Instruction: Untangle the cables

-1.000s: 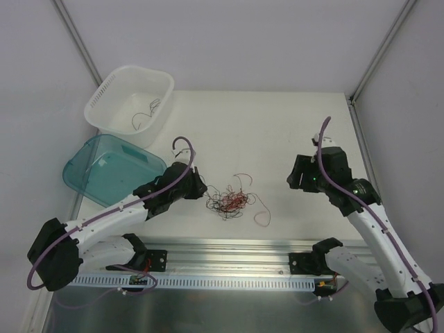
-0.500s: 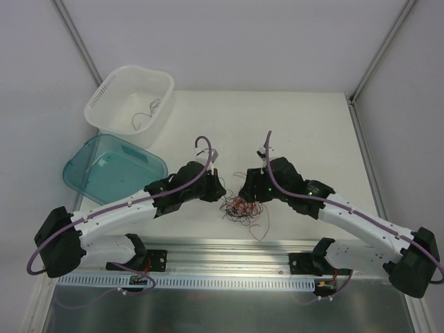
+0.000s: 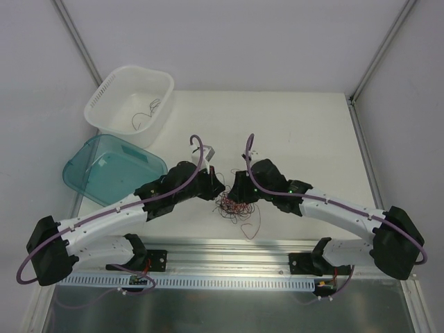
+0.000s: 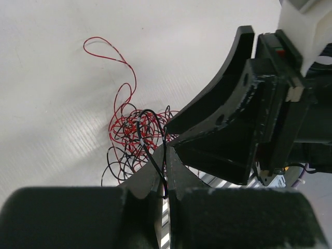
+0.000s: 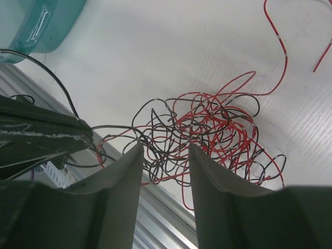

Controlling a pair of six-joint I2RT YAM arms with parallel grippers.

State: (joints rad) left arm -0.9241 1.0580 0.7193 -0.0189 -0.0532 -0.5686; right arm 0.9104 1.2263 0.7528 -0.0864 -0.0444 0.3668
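The cables (image 3: 234, 206) are a knotted ball of thin red and black wires on the white table, between my two grippers. In the left wrist view my left gripper (image 4: 166, 150) is shut on a black strand of the cables (image 4: 136, 129). My left gripper (image 3: 216, 189) sits at the ball's left edge. My right gripper (image 3: 238, 192) is open just above the ball's right side. In the right wrist view its fingers (image 5: 127, 165) straddle the tangle (image 5: 207, 124), with strands showing between them. A red loop (image 3: 251, 230) trails toward the near rail.
A white basket (image 3: 130, 99) holding a few wires stands at the back left. A teal bin (image 3: 111, 168) lies beside the left arm. A metal rail (image 3: 229, 251) runs along the table's near edge.
Both arms have closed in on the tangle; the right arm swung left from the right side. The ball has shifted slightly to the right, and the left gripper now pinches a black strand.
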